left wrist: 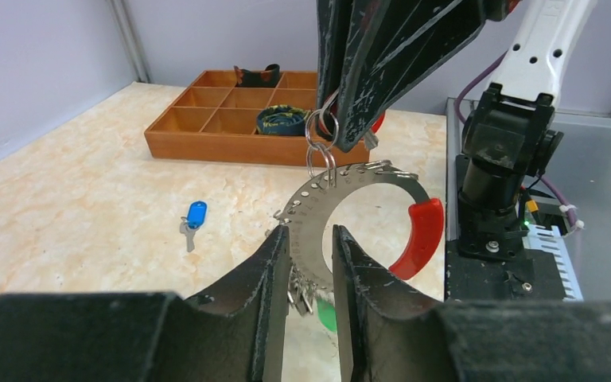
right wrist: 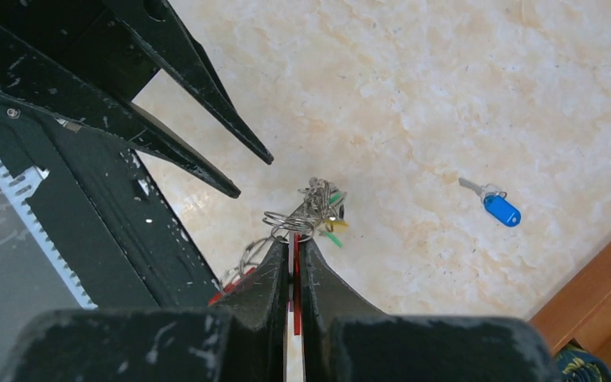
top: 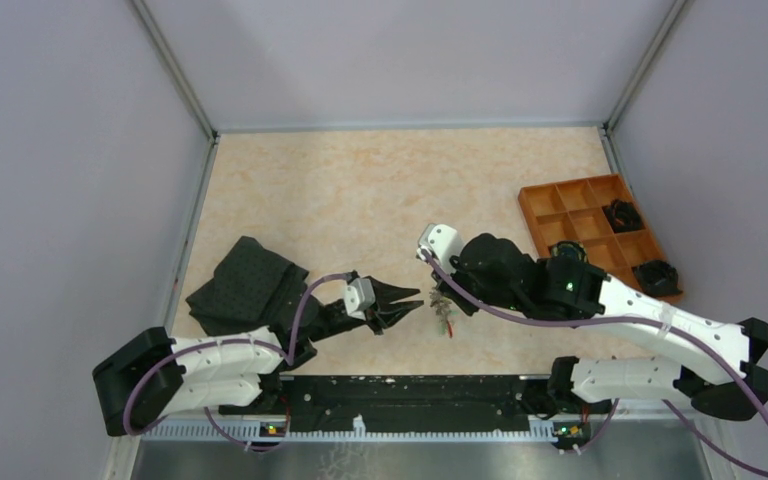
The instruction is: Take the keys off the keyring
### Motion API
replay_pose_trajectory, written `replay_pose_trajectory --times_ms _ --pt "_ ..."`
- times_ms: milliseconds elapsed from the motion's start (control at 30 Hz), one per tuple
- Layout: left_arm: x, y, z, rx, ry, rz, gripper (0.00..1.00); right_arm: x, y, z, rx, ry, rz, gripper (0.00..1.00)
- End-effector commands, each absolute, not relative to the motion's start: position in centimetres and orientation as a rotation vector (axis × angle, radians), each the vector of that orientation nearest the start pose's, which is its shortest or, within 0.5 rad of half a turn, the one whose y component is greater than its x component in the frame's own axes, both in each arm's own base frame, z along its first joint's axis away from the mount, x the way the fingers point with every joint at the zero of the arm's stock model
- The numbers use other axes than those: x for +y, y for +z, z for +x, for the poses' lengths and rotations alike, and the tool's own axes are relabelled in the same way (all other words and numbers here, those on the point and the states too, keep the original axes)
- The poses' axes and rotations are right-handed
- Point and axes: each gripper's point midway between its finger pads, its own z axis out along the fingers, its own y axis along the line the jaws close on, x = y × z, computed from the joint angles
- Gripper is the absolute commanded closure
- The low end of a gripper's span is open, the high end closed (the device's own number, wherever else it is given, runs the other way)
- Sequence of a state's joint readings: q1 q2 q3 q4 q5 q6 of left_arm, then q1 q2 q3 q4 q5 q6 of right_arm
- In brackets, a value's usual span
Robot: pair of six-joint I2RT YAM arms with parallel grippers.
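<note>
The keyring, a flat grey metal band with a red sleeve, hangs above the table between the arms. My right gripper is shut on a red key, with small split rings at its tips. In the right wrist view the gripper pinches that flat red key, and a bunch of keys dangles beyond. My left gripper stands open with the ring's band just beyond its fingertips and a green key below. A blue key lies loose on the table. From above, left gripper is just short of the ring.
An orange compartment tray holding black coiled objects stands at the right. A black folded cloth lies at the left, near the left arm. The right arm's base and the table's near rail are on the near side of the ring.
</note>
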State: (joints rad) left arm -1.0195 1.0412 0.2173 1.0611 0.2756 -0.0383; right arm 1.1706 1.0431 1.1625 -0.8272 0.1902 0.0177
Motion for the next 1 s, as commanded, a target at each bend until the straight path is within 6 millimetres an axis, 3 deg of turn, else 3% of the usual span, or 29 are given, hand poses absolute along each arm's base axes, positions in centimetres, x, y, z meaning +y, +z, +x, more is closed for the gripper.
replay_pose_trajectory --times_ms 0,467,967 --pt "-32.1 24.1 14.5 1.075 -1.036 0.865 0.68 25.5 27.1 14.5 1.893 0.421 -1.119 1.0" --pt "-33.2 25.6 14.0 1.017 -1.048 0.932 0.69 26.1 27.1 15.1 1.897 0.386 -1.092 1.0" --pt "-34.3 25.3 14.2 1.027 -1.053 0.972 0.69 26.7 26.9 14.7 1.905 0.399 -1.087 1.0"
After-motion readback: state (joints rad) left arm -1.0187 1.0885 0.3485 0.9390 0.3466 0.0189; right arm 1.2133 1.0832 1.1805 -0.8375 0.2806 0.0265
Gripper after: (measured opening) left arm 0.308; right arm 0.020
